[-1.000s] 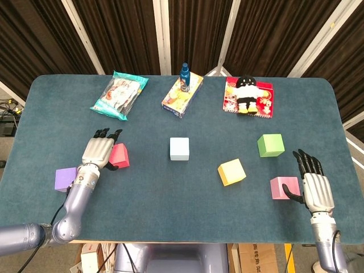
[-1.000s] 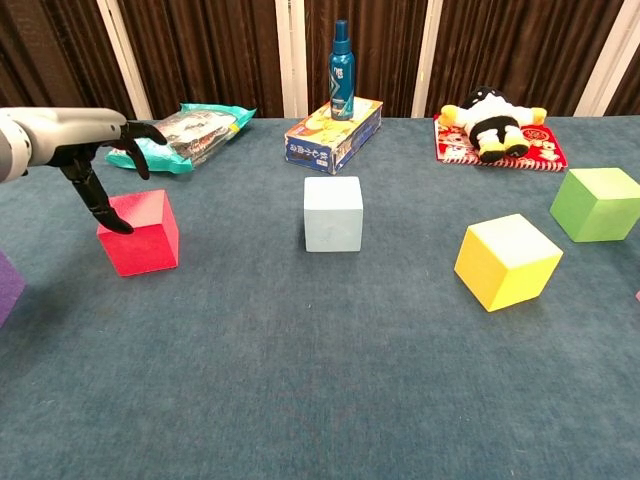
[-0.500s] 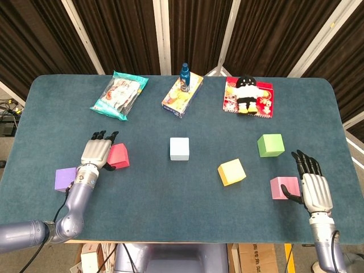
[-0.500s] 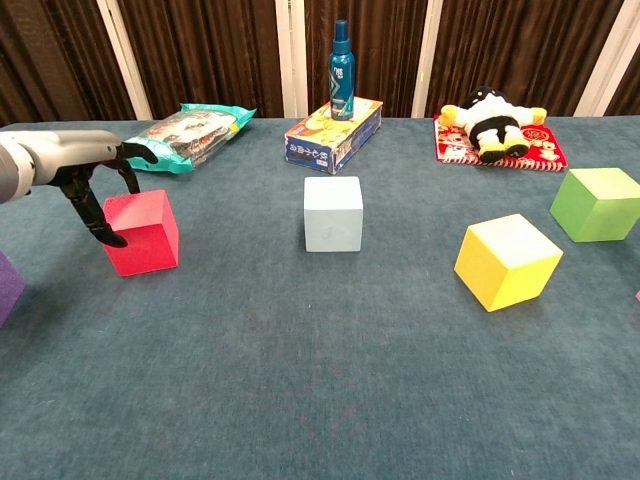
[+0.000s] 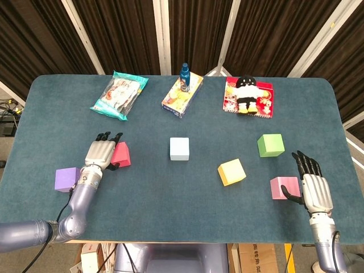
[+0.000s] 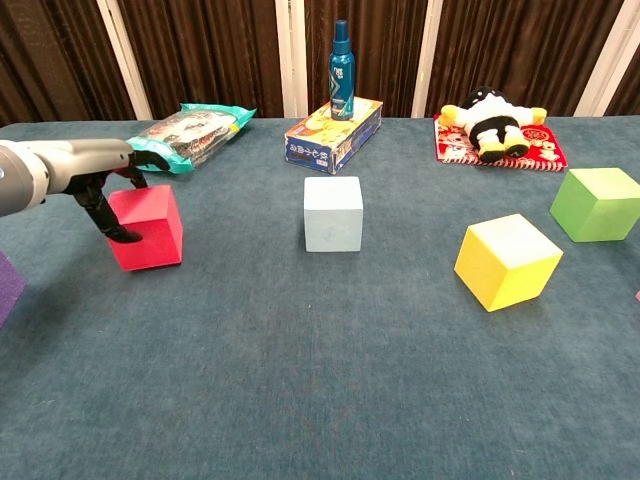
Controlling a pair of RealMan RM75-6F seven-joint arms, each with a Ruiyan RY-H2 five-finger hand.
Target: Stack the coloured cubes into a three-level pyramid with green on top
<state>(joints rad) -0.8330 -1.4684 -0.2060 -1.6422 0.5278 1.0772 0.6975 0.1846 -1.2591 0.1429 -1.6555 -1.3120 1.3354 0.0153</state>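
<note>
My left hand [image 5: 101,153] lies against the left side of the red cube [image 5: 121,154], which rests on the table. Its thumb touches the cube's near-left face and its fingers [image 6: 150,162] reach past the far-left edge; no firm grip shows. The red cube [image 6: 150,228] looks slightly turned. A purple cube [image 5: 66,178] sits left of that hand. The light blue cube [image 5: 179,148] is central, the yellow cube [image 5: 231,172] right of it, and the green cube [image 5: 271,145] farther right. My right hand [image 5: 313,186] is spread beside the pink cube [image 5: 283,187], thumb near its right side.
Along the table's far side lie a snack bag [image 5: 119,94], a box with a blue bottle [image 5: 182,92] on it, and a plush toy [image 5: 247,94] on a red mat. The table's front edge runs under both arms.
My left hand has moved down, closer around the red cube, and the cube has slid slightly right. The right hand has barely moved.
</note>
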